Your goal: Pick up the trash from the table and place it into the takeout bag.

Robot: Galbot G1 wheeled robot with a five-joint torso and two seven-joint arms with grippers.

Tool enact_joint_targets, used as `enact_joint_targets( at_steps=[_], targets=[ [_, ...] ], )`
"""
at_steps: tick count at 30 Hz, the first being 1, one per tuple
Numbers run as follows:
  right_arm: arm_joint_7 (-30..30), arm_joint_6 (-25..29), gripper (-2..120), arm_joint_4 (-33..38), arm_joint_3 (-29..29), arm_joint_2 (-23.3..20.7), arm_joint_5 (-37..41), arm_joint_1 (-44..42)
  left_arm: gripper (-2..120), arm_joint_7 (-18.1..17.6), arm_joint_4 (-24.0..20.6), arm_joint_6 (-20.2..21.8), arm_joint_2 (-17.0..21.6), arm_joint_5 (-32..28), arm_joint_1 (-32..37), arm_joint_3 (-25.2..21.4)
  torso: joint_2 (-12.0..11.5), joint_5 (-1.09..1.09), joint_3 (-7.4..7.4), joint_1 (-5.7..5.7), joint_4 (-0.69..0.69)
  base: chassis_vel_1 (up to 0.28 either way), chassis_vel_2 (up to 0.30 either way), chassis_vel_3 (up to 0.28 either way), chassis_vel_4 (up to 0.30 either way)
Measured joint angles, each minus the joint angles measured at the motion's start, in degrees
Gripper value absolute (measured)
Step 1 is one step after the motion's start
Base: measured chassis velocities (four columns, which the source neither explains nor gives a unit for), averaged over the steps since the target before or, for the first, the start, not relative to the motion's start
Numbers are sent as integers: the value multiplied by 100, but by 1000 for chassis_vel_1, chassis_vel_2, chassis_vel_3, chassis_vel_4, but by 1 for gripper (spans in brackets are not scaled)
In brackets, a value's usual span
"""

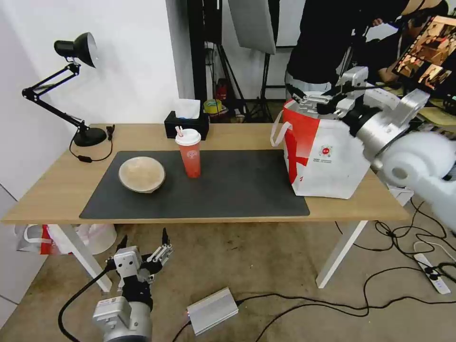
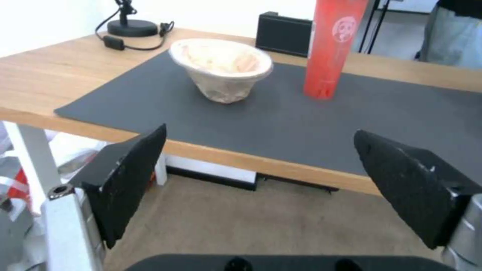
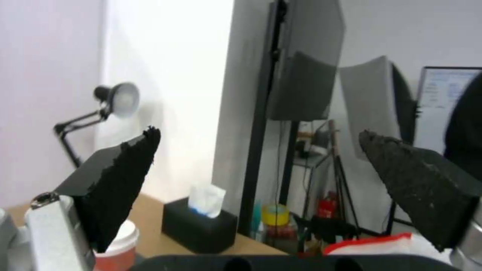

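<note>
Centre-left of the head view: shallow tan bowl (image 1: 141, 174) and red lidded cup with straw (image 1: 189, 153) upright on the grey mat (image 1: 237, 190). Right: white-and-red takeout bag (image 1: 325, 159), right gripper (image 1: 306, 98) spread above its mouth. Bottom left: left gripper (image 1: 144, 242) spread below the light-wood table (image 1: 57, 185).

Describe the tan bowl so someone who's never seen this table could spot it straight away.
Find the long wooden table and the dark grey mat on it. The bowl sits on the mat's left part, beside a tall red cup. It is the low, wide, pale tan thing there, not red and not upright.
</note>
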Motion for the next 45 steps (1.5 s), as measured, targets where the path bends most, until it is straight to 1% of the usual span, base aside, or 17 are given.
enact_joint_targets(
  at_steps=[2, 5, 7, 8, 11, 12, 15, 19, 24, 27, 29, 31, 33, 36, 38, 42, 45],
  targets=[
    [131, 24, 100, 69, 75, 40, -69, -116, 100, 0, 7, -5, -9, 5, 0, -2, 0, 0, 0, 0, 0, 0, 0, 0, 0],
    [786, 158, 100, 459, 397, 220, -505, -707, 100, 0, 20, -17, -34, 13, 10, -2, 0, 0, 0, 0, -2, 0, 0, 0, 0],
    [912, 186, 100, 518, 430, 247, -596, -799, 100, 0, 20, -18, -35, 15, 14, -1, 0, -1, -1, 0, -2, 0, 0, 0, 0],
    [1164, 247, 100, 655, 522, 308, -826, -1036, 100, 0, 20, -18, -37, 18, 23, 2, 0, 0, 0, 0, -1, 0, 0, 0, 0],
    [1359, 299, 100, 793, 660, 350, -1060, -1333, 100, 0, 18, -18, -43, 27, 30, 6, 0, -1, 0, 1, -1, 0, 0, 0, 0],
    [1493, 319, 100, 924, 819, 372, -1258, -1672, 100, 1, 10, -19, -51, 36, 40, 12, 0, 0, 0, 1, -1, 0, 0, 0, 0],
    [1513, 344, 100, 1016, 982, 372, -1375, -1985, 100, 3, -8, -19, -66, 40, 44, 5, 0, -1, 0, 0, -2, 0, 0, 0, 0],
    [1592, 467, 100, 1069, 1193, 478, -1807, -2622, 100, 6, -108, -19, -153, 57, 88, -71, 0, -1, 0, 0, -1, 0, 0, 0, 0],
    [1667, 518, 100, 1184, 1352, 605, -2095, -3056, 100, 11, -151, -25, -198, 108, 148, -75, 0, 0, 0, 0, -1, 0, 0, 0, 0],
    [1682, 560, 100, 1345, 1670, 717, -2284, -3613, 100, 16, -186, -46, -202, 131, 189, -77, 0, 0, 0, 1, -1, 0, 0, 0, 0],
    [1681, 573, 100, 1386, 1754, 738, -2323, -3752, 100, 17, -194, -50, -200, 133, 193, -80, 0, -1, 0, 1, -1, 0, 0, 0, 0],
    [1670, 594, 100, 1524, 1964, 800, -2412, -4245, 100, 24, -231, -65, -192, 134, 195, -107, 0, 0, 0, 0, -2, 0, 0, 0, 0],
    [1668, 595, 100, 1558, 2008, 818, -2427, -4364, 100, 25, -239, -66, -191, 134, 197, -110, 0, 0, 0, 0, -2, 0, 0, 0, 0],
    [1675, 597, 100, 1807, 2255, 952, -2509, -5029, 100, 27, -267, -76, -180, 139, 210, -112, 0, 0, 0, 0, -2, 0, 0, 0, 0],
    [1676, 598, 100, 1830, 2278, 962, -2528, -5087, 100, 27, -267, -77, -178, 139, 210, -112, 0, 0, -1, 0, -2, 0, 0, 0, 0],
    [1678, 651, 100, 1926, 2445, 1072, -2761, -5582, 100, 27, -267, -85, -166, 156, 214, -62, 0, -1, -1, 0, -2, 0, 0, 0, 0],
    [1678, 677, 100, 1912, 2448, 1122, -2854, -5676, 100, 27, -267, -91, -148, 168, 216, -54, 0, 0, 0, 0, -2, 0, 0, 0, 0]
  ],
)
